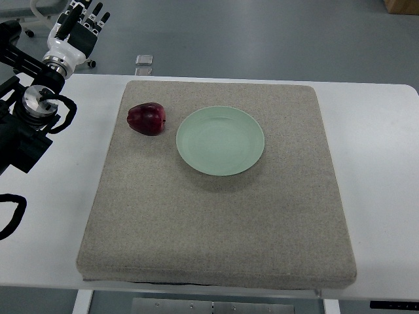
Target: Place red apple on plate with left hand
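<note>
Nearest me is the front edge of the grey mat (216,222), which covers most of the white table (380,163). Farther in, toward the mat's middle, sits the pale green plate (220,140), flat and bare. Just left of it and a little farther back lies the dark red apple (146,119), on the mat, close to the plate's rim but not touching it. My left arm comes in from the left edge, over the table's left side, with black cables looped beside it. My left hand (77,29) is at the far left corner, beyond the table's back edge, fingers (95,14) straight and loosely spread, holding nothing, well apart from the apple.
</note>
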`<action>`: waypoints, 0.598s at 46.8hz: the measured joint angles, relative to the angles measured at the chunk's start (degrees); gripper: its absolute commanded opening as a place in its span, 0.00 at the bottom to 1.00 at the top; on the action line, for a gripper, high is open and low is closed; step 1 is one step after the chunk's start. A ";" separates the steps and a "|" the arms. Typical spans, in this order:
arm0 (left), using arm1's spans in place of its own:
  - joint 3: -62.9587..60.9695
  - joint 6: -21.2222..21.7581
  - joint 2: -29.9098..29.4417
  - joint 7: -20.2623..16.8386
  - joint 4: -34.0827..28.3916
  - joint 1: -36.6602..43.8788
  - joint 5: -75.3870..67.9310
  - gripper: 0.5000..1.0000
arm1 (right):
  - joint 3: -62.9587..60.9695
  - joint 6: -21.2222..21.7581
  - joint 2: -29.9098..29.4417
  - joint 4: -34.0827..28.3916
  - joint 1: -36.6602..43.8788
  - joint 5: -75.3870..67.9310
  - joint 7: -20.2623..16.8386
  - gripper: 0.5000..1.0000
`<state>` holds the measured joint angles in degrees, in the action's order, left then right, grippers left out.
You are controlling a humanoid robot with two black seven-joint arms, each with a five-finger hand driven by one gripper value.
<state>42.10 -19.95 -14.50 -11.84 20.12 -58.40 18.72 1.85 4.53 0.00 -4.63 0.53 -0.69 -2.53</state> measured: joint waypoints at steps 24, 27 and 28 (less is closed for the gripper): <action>-0.91 -0.45 -0.12 -0.29 -0.43 0.22 -0.17 0.99 | 0.00 -0.01 0.00 0.01 -0.02 0.00 0.03 0.86; -1.35 -0.45 -0.40 -0.29 -1.34 0.01 -0.29 0.99 | 0.00 -0.01 0.00 0.00 -0.01 0.00 0.03 0.86; -1.43 -0.45 -0.45 -0.30 -1.65 -0.22 -0.38 0.99 | 0.00 -0.01 0.00 -0.01 0.00 0.00 0.03 0.86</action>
<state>40.67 -20.40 -14.95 -12.14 18.48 -58.62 18.34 1.85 4.52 0.00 -4.64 0.53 -0.69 -2.51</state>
